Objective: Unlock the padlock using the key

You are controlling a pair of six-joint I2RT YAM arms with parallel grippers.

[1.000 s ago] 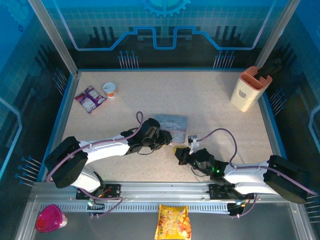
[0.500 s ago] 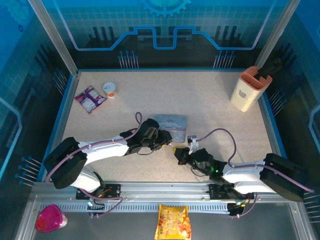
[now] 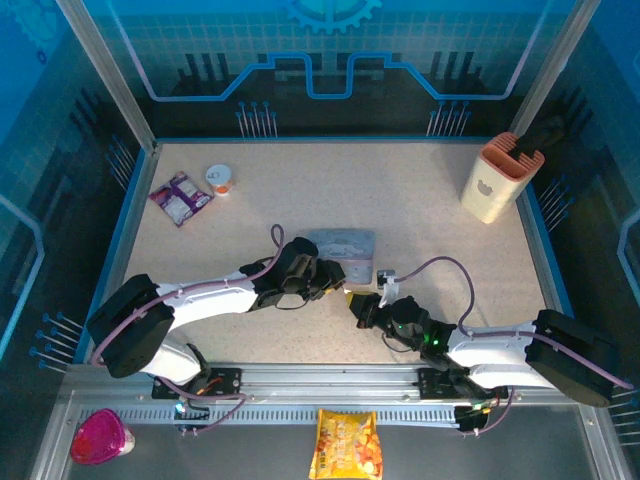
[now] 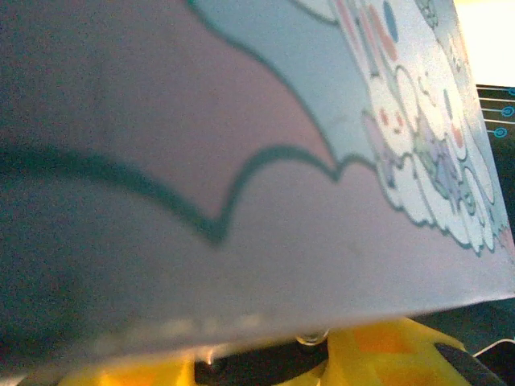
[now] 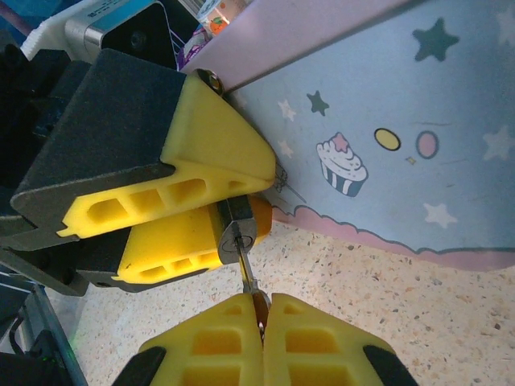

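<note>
Your right gripper [image 5: 259, 312]: yellow fingers pressed together on slim grey metal key [image 5: 249, 277], key tip at keyhole of small dark padlock [image 5: 235, 229]. Your left gripper [image 5: 256, 201] pinches padlock against pastel cartoon tin box [image 5: 386, 121], low over speckled tabletop [image 5: 386, 322].

No legible words or numbers found. The tin box [image 5: 386, 121] carries printed pictures only: rabbits, a cupcake, stars and dots. The orange-topped holder [image 3: 490, 190] bears a small apple-like emblem. Print on the snack bag [image 3: 346, 445] and any stamp on the padlock [image 5: 237, 235] are unreadable.
</note>
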